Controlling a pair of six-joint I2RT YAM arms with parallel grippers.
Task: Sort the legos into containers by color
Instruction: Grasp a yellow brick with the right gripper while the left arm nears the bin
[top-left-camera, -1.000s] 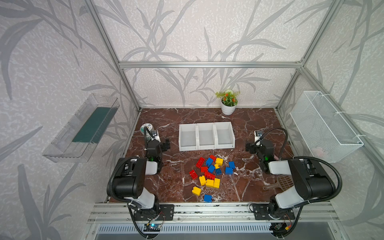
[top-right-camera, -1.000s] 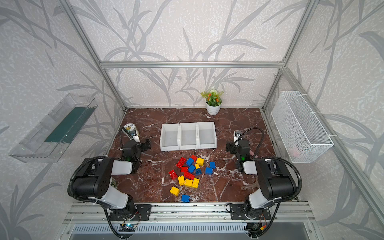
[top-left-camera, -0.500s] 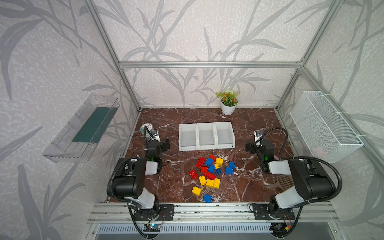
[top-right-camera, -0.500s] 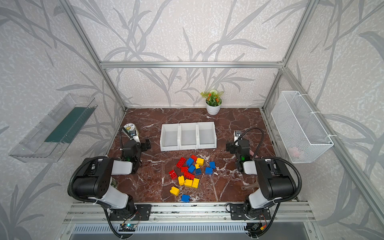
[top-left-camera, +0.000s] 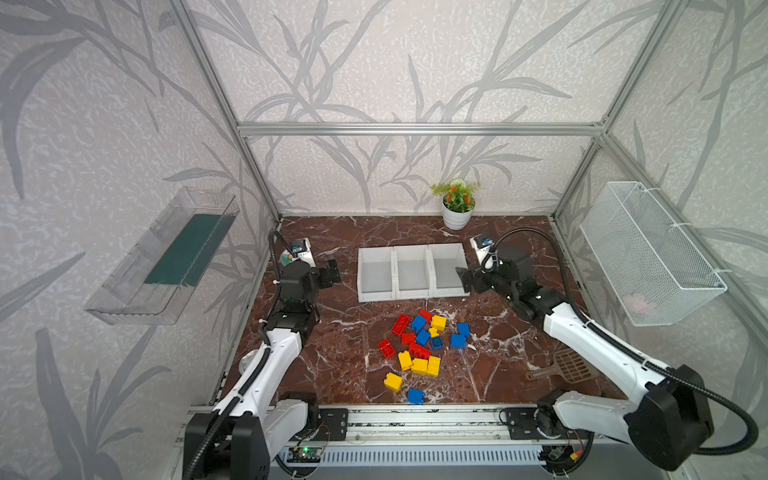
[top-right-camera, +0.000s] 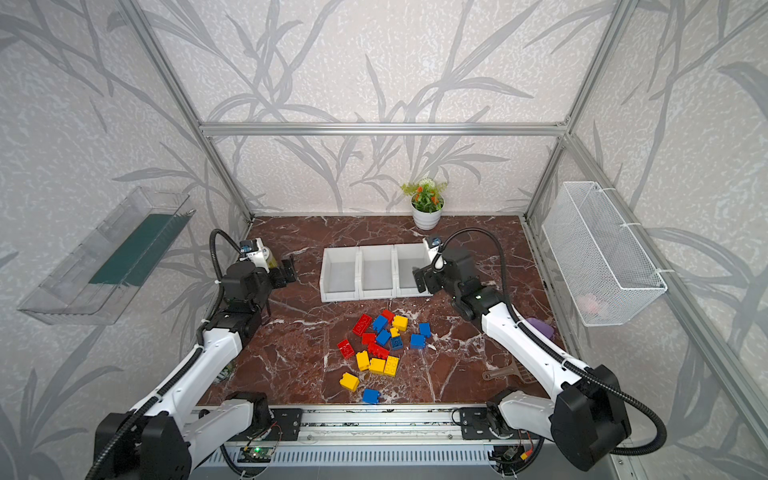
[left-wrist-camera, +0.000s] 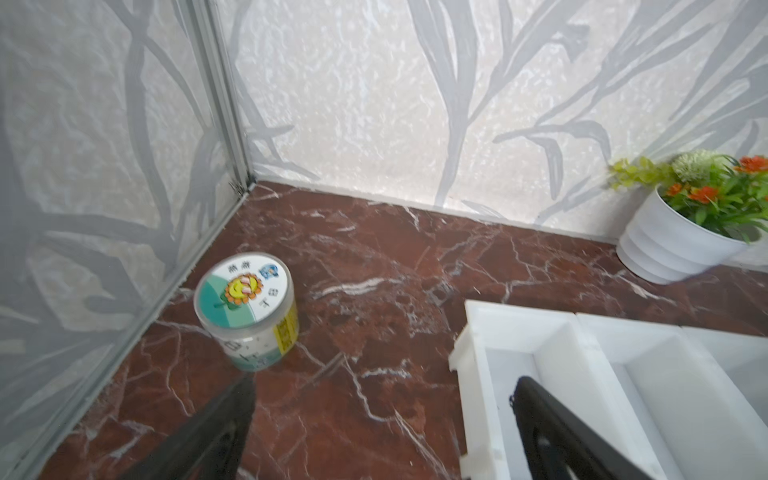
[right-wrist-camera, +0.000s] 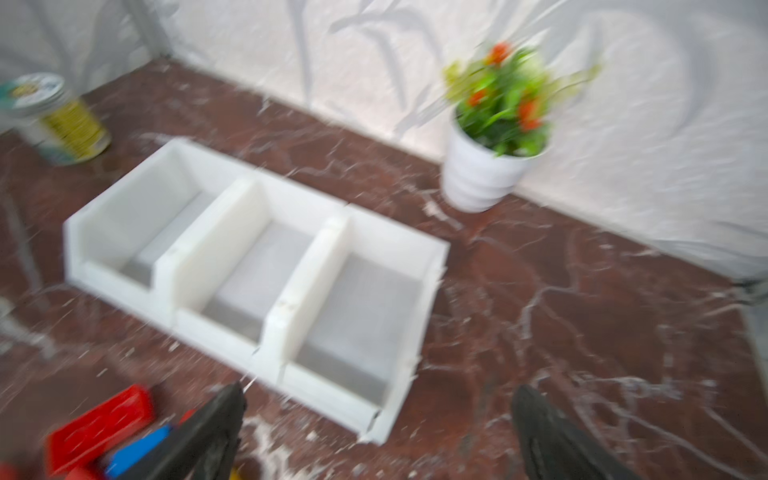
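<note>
The legos (top-left-camera: 419, 347) lie heaped on the surface's middle, toward its front edge. Beyond them my left gripper (top-left-camera: 331, 272) and right gripper (top-left-camera: 464, 281) both gape wide, holding nothing, one at each end of the containers (top-left-camera: 376, 296), the right just beside.

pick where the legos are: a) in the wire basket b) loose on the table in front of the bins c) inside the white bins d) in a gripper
b: the legos lie piled on the table in front of the containers, all three empty.
</note>
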